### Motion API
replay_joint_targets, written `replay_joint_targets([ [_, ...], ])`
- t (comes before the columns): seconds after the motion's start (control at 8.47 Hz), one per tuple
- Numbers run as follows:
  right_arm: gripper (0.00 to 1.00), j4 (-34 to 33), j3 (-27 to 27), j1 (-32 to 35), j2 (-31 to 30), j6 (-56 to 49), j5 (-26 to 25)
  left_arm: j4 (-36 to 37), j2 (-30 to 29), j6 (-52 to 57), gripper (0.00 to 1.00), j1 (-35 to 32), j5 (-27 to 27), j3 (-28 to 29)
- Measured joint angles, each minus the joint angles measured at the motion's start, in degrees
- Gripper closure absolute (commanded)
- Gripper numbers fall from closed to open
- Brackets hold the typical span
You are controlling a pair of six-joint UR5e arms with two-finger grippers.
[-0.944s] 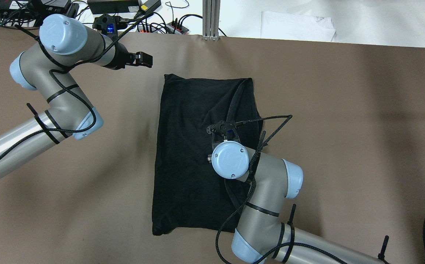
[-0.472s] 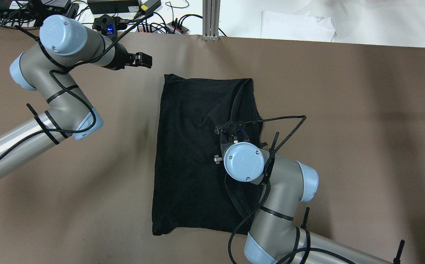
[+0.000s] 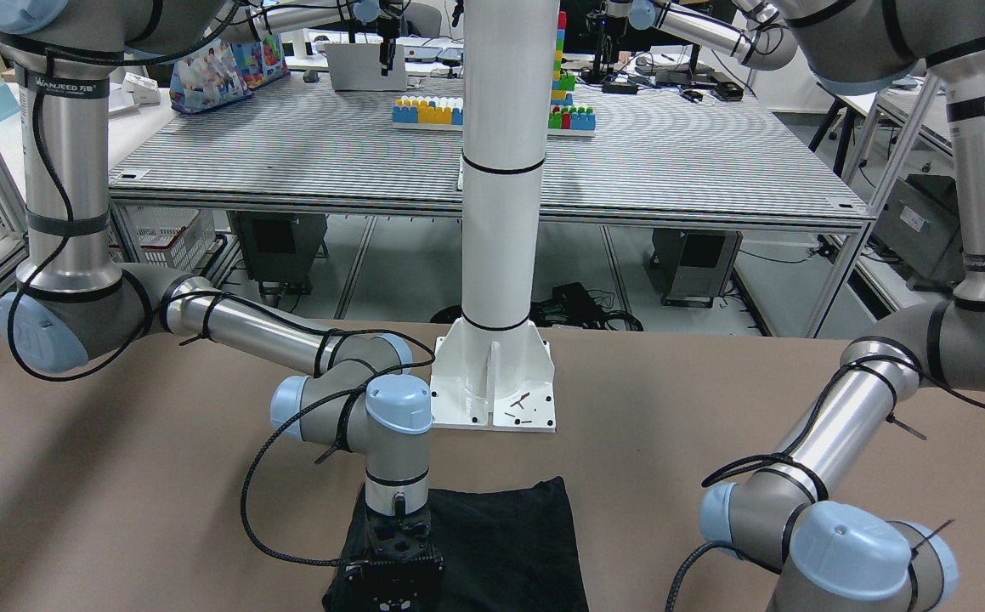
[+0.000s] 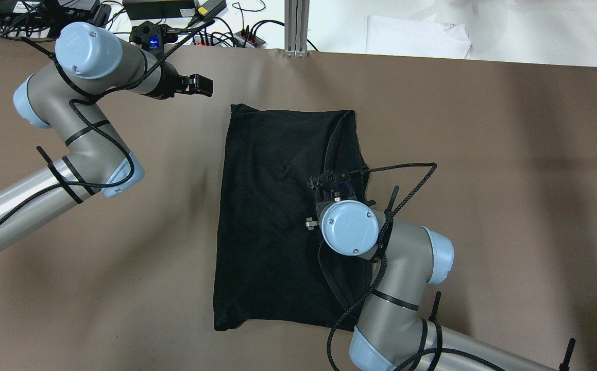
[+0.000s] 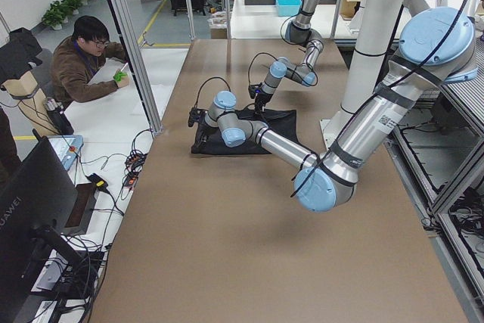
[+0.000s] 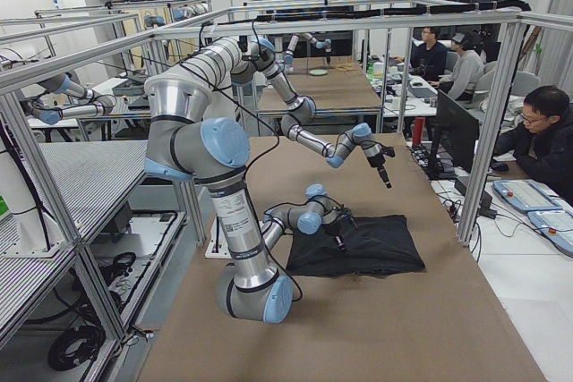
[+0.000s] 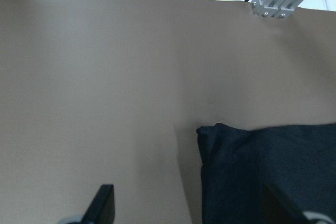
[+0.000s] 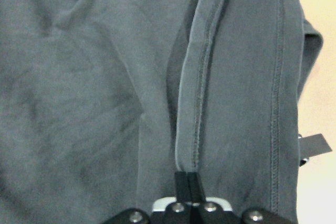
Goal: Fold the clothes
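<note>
Brown worktop (image 4: 483, 180) carries the black garment (image 4: 267, 206), lying as a folded rectangle at its middle. My right gripper (image 8: 188, 181) is pressed together, pinching a hemmed fold near the garment's right edge. My left gripper (image 4: 203, 85) hangs spread wide, holding nothing, just off the garment's far left corner.

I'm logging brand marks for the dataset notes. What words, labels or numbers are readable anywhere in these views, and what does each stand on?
"WANJEED", followed by characters too small to read: on the black band around the right arm.
"HUAWEI": on the back of the monitor in the exterior left view.
Arm sticker: too small to read.
Black garment: no readable text.
</note>
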Motion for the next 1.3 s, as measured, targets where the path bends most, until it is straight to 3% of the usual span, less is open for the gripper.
replay_joint_targets([
  [0.24,0.62,0.42,0.04,0.00,0.00,0.03,-0.03,-0.13,0.04,0.06,0.00,0.06,0.00,0.36],
  [0.59,0.40,1.16,-0.08,-0.01,0.14,0.45,-0.19,-1.21,-0.05,0.11,0.00,0.11,0.01,1.80],
  [0.83,0.42,1.25,-0.52,-0.05,0.24,0.77,-0.30,-1.48,-0.06,0.06,0.00,0.11,0.00,2.13],
  [1.18,0.82,1.40,-2.09,-0.08,0.74,0.79,-0.57,-1.53,-0.13,0.05,0.00,0.11,0.04,2.18],
  [1.3,0.84,1.43,-2.42,-0.06,0.92,0.77,-0.60,-1.54,-0.14,0.04,0.00,0.11,0.05,2.19],
])
